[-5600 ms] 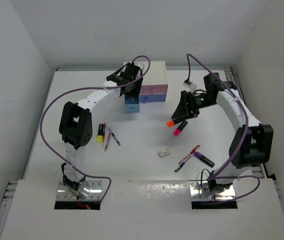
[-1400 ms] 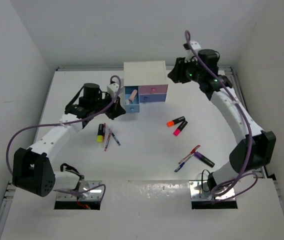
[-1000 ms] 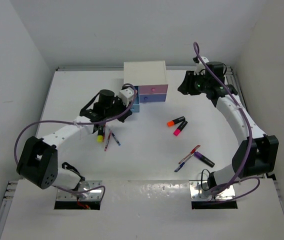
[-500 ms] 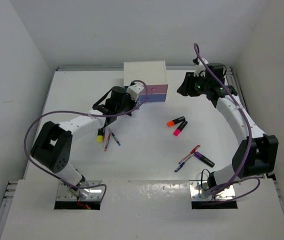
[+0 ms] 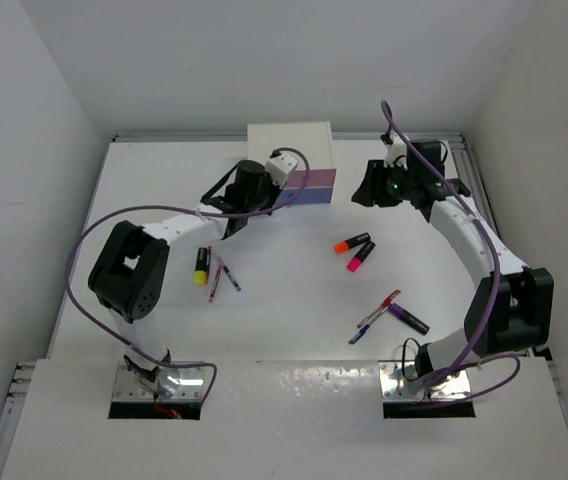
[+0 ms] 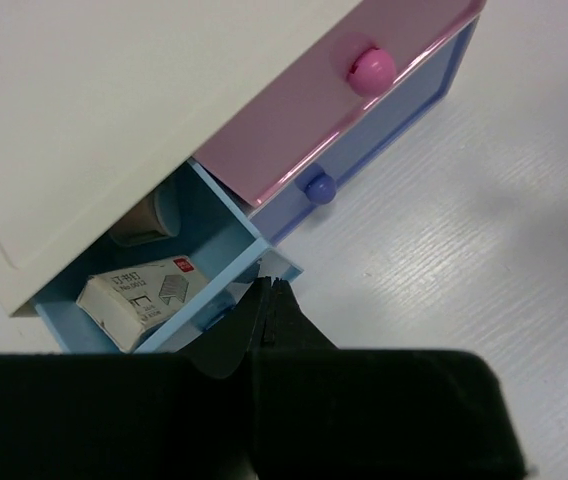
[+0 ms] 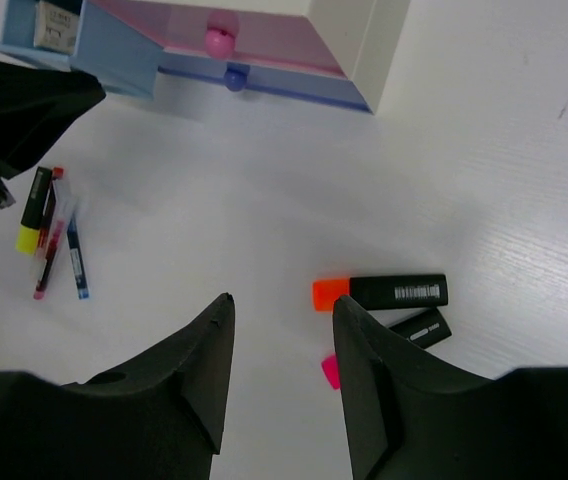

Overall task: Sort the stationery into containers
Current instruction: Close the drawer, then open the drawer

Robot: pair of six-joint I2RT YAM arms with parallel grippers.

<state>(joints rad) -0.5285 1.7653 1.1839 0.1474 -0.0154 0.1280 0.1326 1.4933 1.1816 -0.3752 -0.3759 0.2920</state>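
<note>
The left arm stretches to the cabinet [image 6: 114, 90], its left fingers [image 6: 264, 320] pinched shut against the light-blue drawer [image 6: 214, 235], now pushed farther in than before, box of staples [image 6: 139, 293] inside. The right fingers [image 7: 204, 370] hang half-spread, empty, above the orange highlighter [image 7: 384, 292].

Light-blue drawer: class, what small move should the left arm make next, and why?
Probably push the light-blue drawer into the white cabinet. It stands partly out with a whitish box of staples inside, and the shut left gripper sits at its front.
</note>
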